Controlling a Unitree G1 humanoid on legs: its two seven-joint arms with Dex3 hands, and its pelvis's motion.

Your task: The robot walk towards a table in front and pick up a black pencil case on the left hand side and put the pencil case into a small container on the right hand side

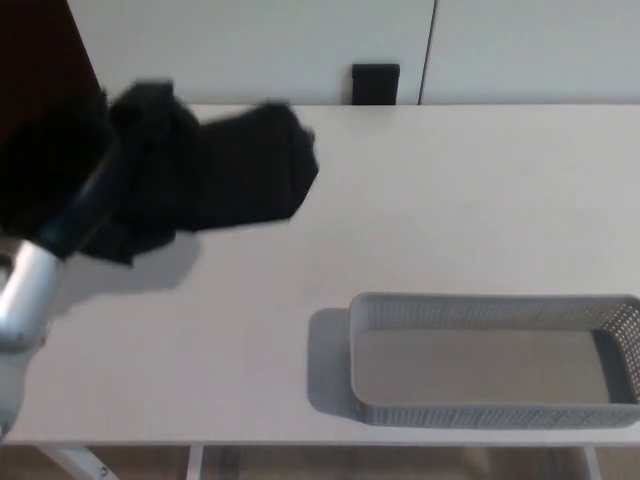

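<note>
My left hand (140, 170) is raised high over the table's left side, blurred by motion, and shut on the black pencil case (255, 165). The case sticks out to the right of the hand, lifted well off the white table (400, 220), and a faint shadow lies beneath it. The grey mesh container (490, 360) sits at the table's front right with nothing inside it. My silver left forearm (25, 290) comes in from the lower left. The right hand does not show.
A small black object (375, 84) sits against the white wall behind the table's far edge. A dark panel (40, 60) fills the upper left. The table's front edge runs along the bottom of the picture.
</note>
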